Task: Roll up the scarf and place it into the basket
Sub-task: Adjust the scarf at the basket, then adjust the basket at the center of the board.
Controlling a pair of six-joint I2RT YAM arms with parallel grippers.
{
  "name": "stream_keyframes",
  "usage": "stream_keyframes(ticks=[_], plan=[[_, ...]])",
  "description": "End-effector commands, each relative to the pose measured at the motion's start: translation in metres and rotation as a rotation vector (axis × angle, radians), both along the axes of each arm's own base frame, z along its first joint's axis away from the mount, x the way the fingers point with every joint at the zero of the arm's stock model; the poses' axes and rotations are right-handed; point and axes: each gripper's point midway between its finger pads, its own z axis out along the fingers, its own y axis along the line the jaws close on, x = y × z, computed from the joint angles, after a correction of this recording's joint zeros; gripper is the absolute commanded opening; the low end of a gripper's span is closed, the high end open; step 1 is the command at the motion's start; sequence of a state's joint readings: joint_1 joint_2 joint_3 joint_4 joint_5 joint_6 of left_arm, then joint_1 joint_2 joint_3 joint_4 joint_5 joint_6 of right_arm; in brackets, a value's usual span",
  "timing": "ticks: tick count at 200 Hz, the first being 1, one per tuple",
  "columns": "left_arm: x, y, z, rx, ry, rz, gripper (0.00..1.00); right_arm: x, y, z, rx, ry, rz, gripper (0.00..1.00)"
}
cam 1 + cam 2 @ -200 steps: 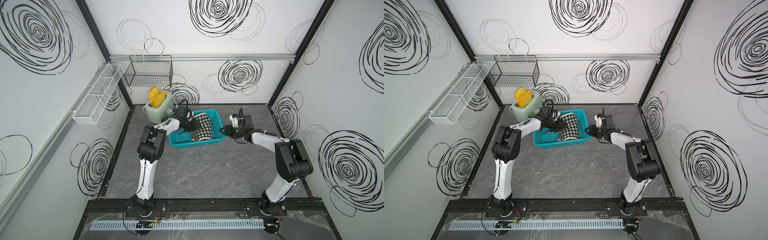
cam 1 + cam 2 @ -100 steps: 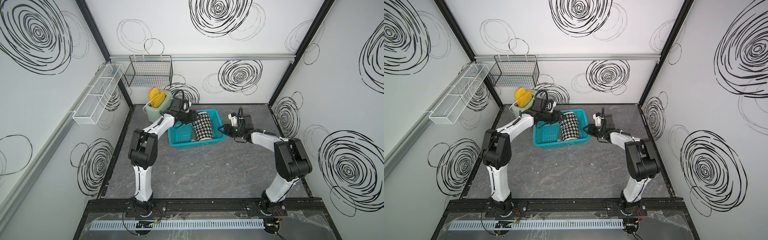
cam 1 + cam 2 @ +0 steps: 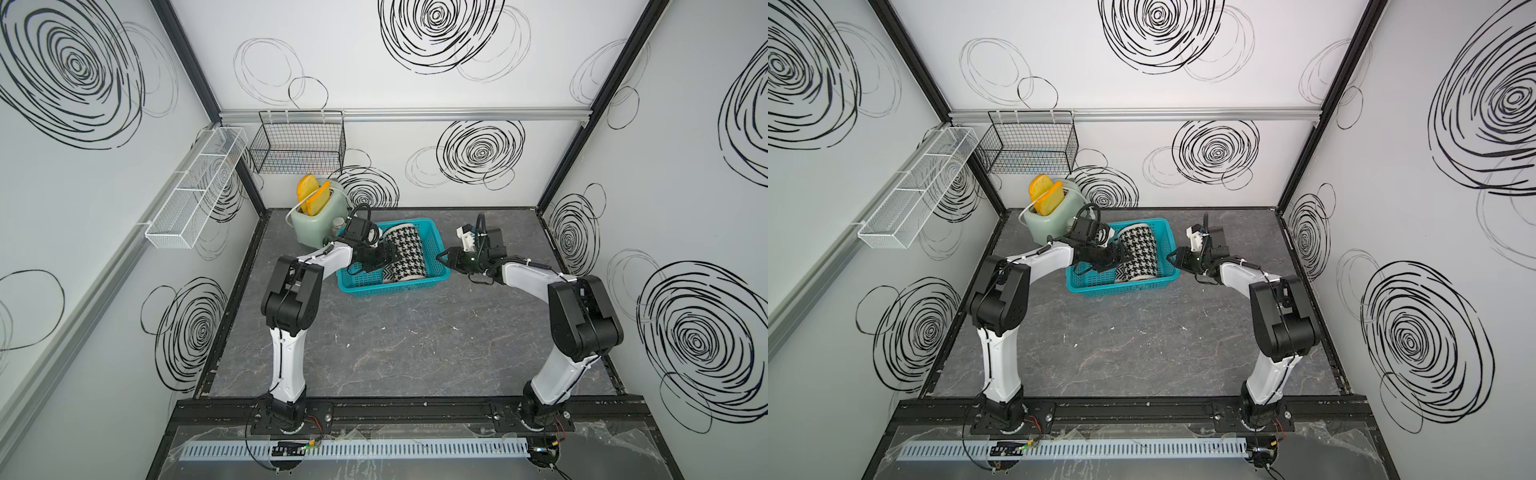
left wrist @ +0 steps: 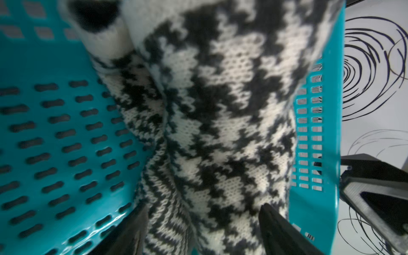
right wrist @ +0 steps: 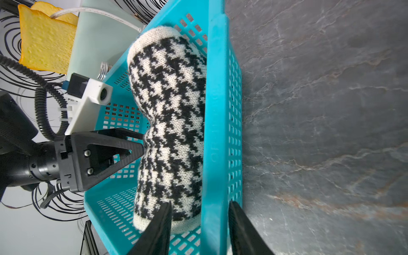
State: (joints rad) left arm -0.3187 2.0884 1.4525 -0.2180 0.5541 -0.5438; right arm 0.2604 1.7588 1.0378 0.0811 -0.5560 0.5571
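On the dark marbled surface [image 3: 395, 353], the scarf [image 3: 405, 255] lies rolled inside the turquoise basket [image 3: 390, 286]. The left gripper [image 4: 203, 209] has its jaws wide astride the roll. The right gripper [image 3: 442, 254] straddles the basket's wall, and I cannot tell if it is clamped, so only withdrawal seems left.

Set high at the front in both top views, looking down toward the back wall [image 3: 395, 62] — whole surface [image 3: 395, 340] taken in. Mounted on each wrist, pressed close to the basket [image 5: 215, 110] and scarf [image 4: 220, 132] — both shared with the top views.
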Motion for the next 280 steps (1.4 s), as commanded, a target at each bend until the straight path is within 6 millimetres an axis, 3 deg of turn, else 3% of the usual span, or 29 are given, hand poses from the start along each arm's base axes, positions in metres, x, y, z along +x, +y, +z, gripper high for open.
stream_keyframes(ticks=[1, 54, 104, 120, 138, 147, 162, 183, 198, 205, 231, 280], plan=[[0.016, -0.019, 0.012, -0.058, -0.057, -0.009, 0.80, -0.005, -0.003, -0.002, 0.003, 0.007, -0.017, 0.44], [0.018, -0.070, 0.013, -0.119, -0.054, -0.044, 0.70, -0.010, -0.005, 0.000, 0.008, 0.005, -0.029, 0.38], [0.024, -0.088, 0.006, -0.137, -0.037, -0.039, 0.68, -0.010, -0.009, 0.006, 0.002, -0.003, -0.039, 0.38], [0.025, -0.083, 0.010, -0.136, -0.041, -0.030, 0.74, -0.008, -0.014, 0.006, -0.004, 0.001, -0.060, 0.35], [0.023, -0.070, 0.023, -0.130, -0.054, -0.029, 0.88, -0.004, -0.019, 0.006, 0.030, -0.002, -0.083, 0.20], [0.020, -0.060, 0.028, -0.114, -0.058, -0.026, 1.00, -0.002, -0.019, 0.006, 0.046, -0.004, -0.086, 0.14], [0.014, -0.045, 0.039, -0.110, -0.067, -0.022, 0.98, 0.001, -0.013, 0.009, 0.078, -0.019, -0.055, 0.13], [0.003, -0.026, 0.056, -0.090, -0.100, -0.021, 0.98, 0.004, -0.008, 0.010, 0.073, -0.032, -0.029, 0.24], [-0.005, -0.014, 0.067, -0.066, -0.120, -0.031, 0.98, 0.005, -0.008, 0.008, 0.068, -0.030, -0.027, 0.27], [-0.009, -0.009, 0.074, -0.056, -0.134, -0.035, 0.98, 0.005, -0.008, 0.006, 0.066, -0.028, -0.024, 0.24], [-0.028, 0.007, 0.100, -0.057, -0.176, -0.034, 0.98, 0.006, -0.012, 0.005, 0.050, -0.020, -0.039, 0.00], [-0.075, 0.030, 0.129, -0.060, -0.212, -0.018, 0.98, 0.007, -0.051, 0.005, 0.010, -0.022, -0.189, 0.00]])
